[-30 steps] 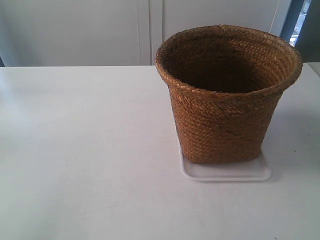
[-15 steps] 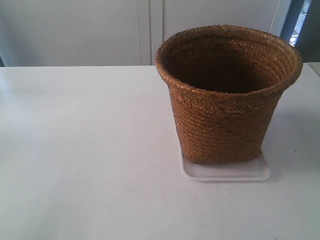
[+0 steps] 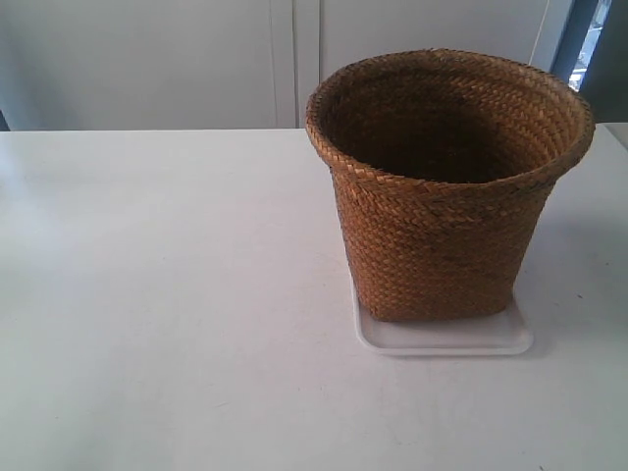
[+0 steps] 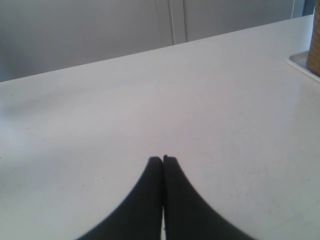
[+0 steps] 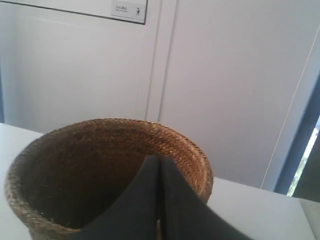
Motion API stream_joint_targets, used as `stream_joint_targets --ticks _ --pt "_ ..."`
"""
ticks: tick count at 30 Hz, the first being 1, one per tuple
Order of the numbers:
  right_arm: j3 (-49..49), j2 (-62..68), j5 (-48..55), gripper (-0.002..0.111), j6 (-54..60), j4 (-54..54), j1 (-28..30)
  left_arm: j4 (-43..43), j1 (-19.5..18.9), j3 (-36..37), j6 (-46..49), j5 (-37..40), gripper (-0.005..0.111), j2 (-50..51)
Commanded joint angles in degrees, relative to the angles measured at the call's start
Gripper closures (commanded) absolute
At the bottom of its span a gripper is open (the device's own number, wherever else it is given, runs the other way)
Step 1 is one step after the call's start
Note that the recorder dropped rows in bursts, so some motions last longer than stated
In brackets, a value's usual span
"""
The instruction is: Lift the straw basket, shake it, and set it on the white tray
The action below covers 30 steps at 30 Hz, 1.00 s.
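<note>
While neither gripper holds anything, count: 1 straw basket (image 3: pixel 446 186), 1 white tray (image 3: pixel 446 340), 1 table (image 3: pixel 167 294), 2 grippers.
Basket pos: upright on the tray, base w/in the rim; tray's near edge shows in front.
L gripper (image 4: pixel 163 159): fingers pressed tog., nothing betw. them, over bare table, well apart from tray corner.
R gripper (image 5: pixel 160 159): fingers pressed tog., empty, in front of basket's open mouth; contact w/ rim can't tell.
Vs 1 s ago: no diff in exterior view; basket & tray in same spot.
</note>
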<state>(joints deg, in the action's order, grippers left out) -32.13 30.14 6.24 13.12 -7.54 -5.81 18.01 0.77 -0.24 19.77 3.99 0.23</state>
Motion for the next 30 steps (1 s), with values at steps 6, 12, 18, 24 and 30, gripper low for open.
stream_joint_targets --ticks 6,12,18,24,30 --pt "20.4 -13.5 -11.2 0.108 -1.0 6.0 0.3 0.4 -0.1 0.2 0.2 0.2 0.106 -0.2" --pt "29.1 -18.1 -21.2 0.108 -1.9 5.9 0.3 0.4 -0.1 0.2 0.2 0.2 0.106 -0.2" --pt "32.1 -22.8 -20.4 0.108 -1.9 5.9 0.3 0.4 -0.1 0.2 0.2 0.2 0.106 -0.2" --pt "32.1 -23.6 -17.9 0.108 -1.9 5.9 0.3 0.4 -0.1 0.2 0.2 0.2 0.106 -0.2" --pt "32.1 -23.6 -18.0 0.108 -1.9 5.9 0.3 0.4 -0.1 0.2 0.2 0.2 0.106 -0.2"
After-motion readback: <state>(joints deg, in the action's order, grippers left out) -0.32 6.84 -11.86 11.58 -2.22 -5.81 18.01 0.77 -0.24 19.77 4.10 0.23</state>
